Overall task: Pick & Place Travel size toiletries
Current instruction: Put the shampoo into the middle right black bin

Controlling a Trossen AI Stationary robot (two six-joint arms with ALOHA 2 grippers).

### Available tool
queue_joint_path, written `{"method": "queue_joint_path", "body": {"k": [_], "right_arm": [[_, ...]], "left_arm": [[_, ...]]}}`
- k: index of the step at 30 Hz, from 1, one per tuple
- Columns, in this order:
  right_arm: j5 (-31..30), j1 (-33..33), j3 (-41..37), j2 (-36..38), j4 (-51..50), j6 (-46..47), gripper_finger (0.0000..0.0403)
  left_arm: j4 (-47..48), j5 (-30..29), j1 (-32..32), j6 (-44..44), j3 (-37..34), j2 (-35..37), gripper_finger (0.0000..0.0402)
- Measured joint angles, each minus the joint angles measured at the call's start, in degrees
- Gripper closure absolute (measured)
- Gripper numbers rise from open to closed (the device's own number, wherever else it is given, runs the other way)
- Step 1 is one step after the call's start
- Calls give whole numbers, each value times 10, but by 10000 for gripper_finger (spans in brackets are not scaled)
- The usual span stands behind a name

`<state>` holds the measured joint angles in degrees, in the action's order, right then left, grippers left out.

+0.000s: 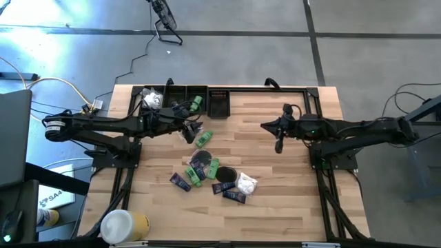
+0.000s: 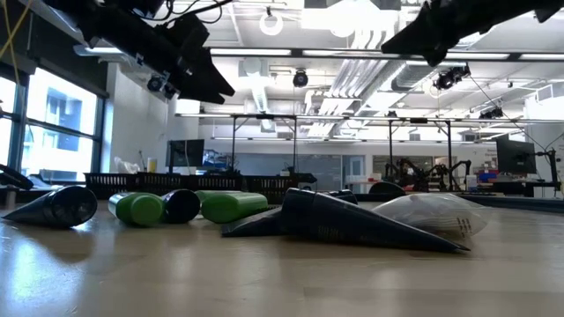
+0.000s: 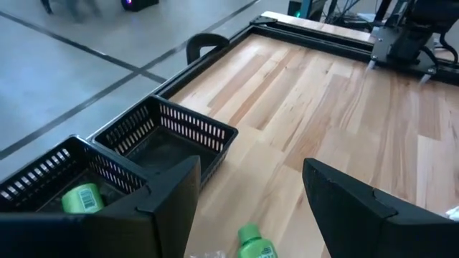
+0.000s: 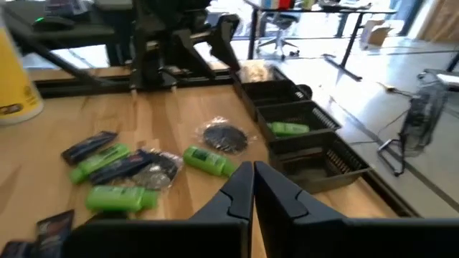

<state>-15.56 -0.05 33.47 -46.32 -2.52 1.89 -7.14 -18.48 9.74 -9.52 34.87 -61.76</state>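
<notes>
Slatted wood table point(image 1: 289, 186) | left claw point(image 3: 251, 208) part open | right claw point(image 4: 253, 188) pinched closed, empty

Hardly any writing can be read. A white sheet point(image 1: 54, 196) on the floor beside the counter's point(image 1: 275, 158) corner carries dark characters that look like "SA4". The green bottles point(image 4: 209, 160) have labels, but their print is too small to make out.
</notes>
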Motion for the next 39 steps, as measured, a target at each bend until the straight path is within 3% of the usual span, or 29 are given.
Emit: {"method": "queue_joint_path", "body": {"k": [5,15,24,29,34,39], "right_arm": [[37,0,-13,15,-2,0,399],[40,0,-128,23,153,28,399],[40,0,-139,103,122,9,399],[40,0,-139,143,109,8,399],[37,0,-139,150,101,8,399],[37,0,-139,149,89,11,399]], "left_arm": [[0,0,0,-18,0,0,160],[-4,0,0,-27,0,0,160],[-8,0,0,-46,0,-2,160],[-47,12,0,-59,3,-42,160],[-6,14,0,-59,67,-121,160],[151,-36,0,-61,187,-217,160]]}}
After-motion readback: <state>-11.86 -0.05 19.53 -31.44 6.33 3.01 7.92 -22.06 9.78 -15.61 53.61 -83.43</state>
